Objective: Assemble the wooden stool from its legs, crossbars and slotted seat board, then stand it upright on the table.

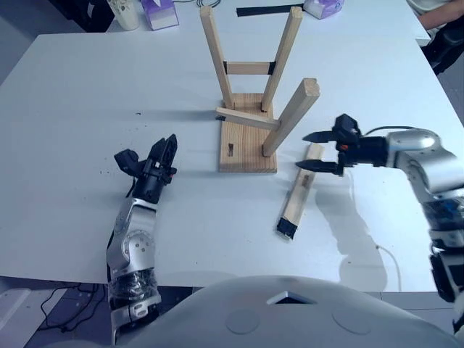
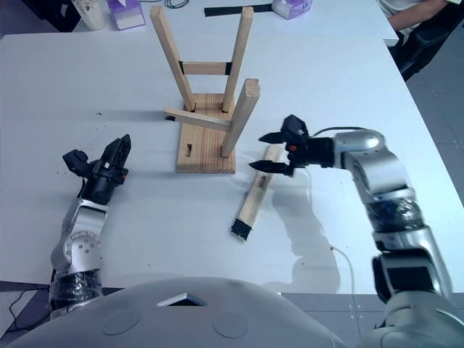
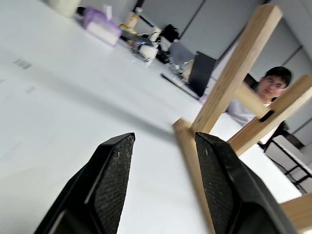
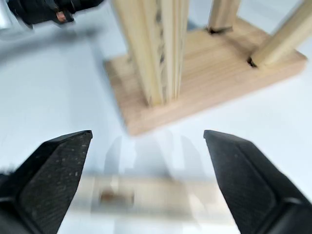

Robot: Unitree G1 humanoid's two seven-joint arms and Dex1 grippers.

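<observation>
Stool upside down, part built. seat board [image 1: 245,158] flat mid-table, slots up. Standing in it: far legs [image 1: 217,58], joined by crossbar [image 1: 248,68]. Also third leg [image 1: 292,116] at near-right corner, leaning. second crossbar [image 1: 246,118] slants from it toward left; seating unclear. Not yet fitted: loose leg [image 1: 297,199] on table, right of board.

Left to do, I'd judge: fit 4th leg, square up crossbars, flip upright.

right gripper [image 1: 301,151] wide open, empty, over far end of loose leg. left gripper [image 1: 167,141] part open, empty, held above table near left.

Surface: white table [image 1: 87,109]. purple box [image 1: 159,13] and black strip [image 1: 262,10] at far edge.
</observation>
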